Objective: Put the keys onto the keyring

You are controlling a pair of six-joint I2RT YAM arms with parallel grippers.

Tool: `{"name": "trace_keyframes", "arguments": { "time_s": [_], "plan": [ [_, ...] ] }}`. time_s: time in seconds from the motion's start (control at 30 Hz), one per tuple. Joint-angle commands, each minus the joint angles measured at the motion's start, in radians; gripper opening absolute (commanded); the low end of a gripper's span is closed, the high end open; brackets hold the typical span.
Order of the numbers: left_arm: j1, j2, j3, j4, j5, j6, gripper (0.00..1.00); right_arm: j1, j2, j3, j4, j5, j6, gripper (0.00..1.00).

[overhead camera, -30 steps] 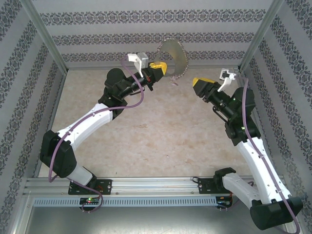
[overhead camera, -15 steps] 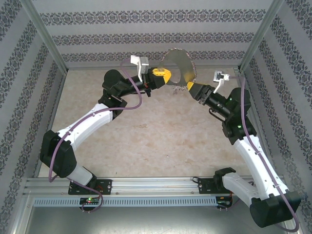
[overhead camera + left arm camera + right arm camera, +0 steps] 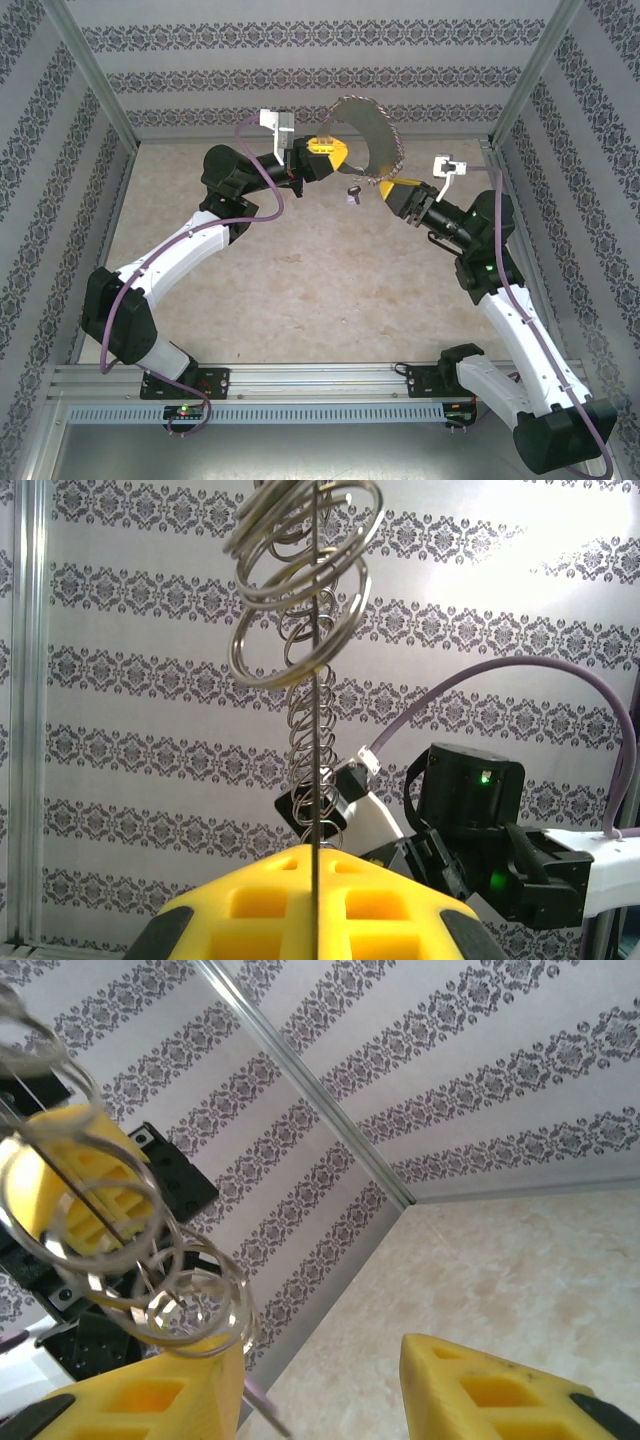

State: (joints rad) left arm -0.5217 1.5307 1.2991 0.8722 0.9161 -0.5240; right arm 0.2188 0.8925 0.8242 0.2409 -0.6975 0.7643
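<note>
The keyring (image 3: pixel 362 125), a large thin dark-grey metal hoop with a fringe of small silvery wire loops on its rim, is up off the table in the upper centre of the top view, roughly upright against the patterned back wall. The left gripper (image 3: pixel 327 151), yellow two-finger tips, is clamped on the hoop's left edge. Left wrist view confirms: the keyring (image 3: pixel 315 780) runs edge-on as a thin vertical line straight down into the closed left gripper (image 3: pixel 315 870), with loops stacked along it. One tiny dark-headed key (image 3: pixel 352 193) hangs from the hoop's lower edge, between the two grippers and touching neither. The right gripper (image 3: pixel 393 187) is at the hoop's lower right, just beside the loop fringe. In the right wrist view the right gripper (image 3: pixel 320 1385) has its yellow fingers parted, bare table visible through the gap, nothing held. The loops (image 3: pixel 190 1300) hang by the finger at lower left of that frame; contact unclear. Progress call: early to mid. The hoop is lifted and presented, so that part's done. The visible key looks already threaded onto a loop. Whether any other keys already hang among the loops is too small to tell.
</note>
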Motion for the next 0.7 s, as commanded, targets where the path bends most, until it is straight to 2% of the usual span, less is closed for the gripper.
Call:
{"name": "trace_keyframes", "arguments": {
  "time_s": [0.0,0.13,0.37,0.53,0.67],
  "plan": [
    [0.006,-0.020,0.043,0.042,-0.007,0.031,0.00,0.040,-0.035,-0.019,0.078,-0.048,0.010,0.41],
    [0.007,-0.011,0.045,0.008,-0.029,0.055,0.00,0.090,-0.072,-0.005,0.040,-0.047,-0.024,0.30],
    [0.008,-0.002,0.052,-0.081,-0.069,0.120,0.00,0.139,-0.088,0.015,0.043,0.013,-0.014,0.28],
    [0.006,0.000,0.066,-0.154,-0.071,0.167,0.00,0.154,-0.045,0.057,0.058,0.115,-0.004,0.26],
    [0.008,0.003,0.068,-0.187,-0.092,0.193,0.00,0.150,0.016,0.090,0.092,0.145,0.048,0.24]
  ]
}}
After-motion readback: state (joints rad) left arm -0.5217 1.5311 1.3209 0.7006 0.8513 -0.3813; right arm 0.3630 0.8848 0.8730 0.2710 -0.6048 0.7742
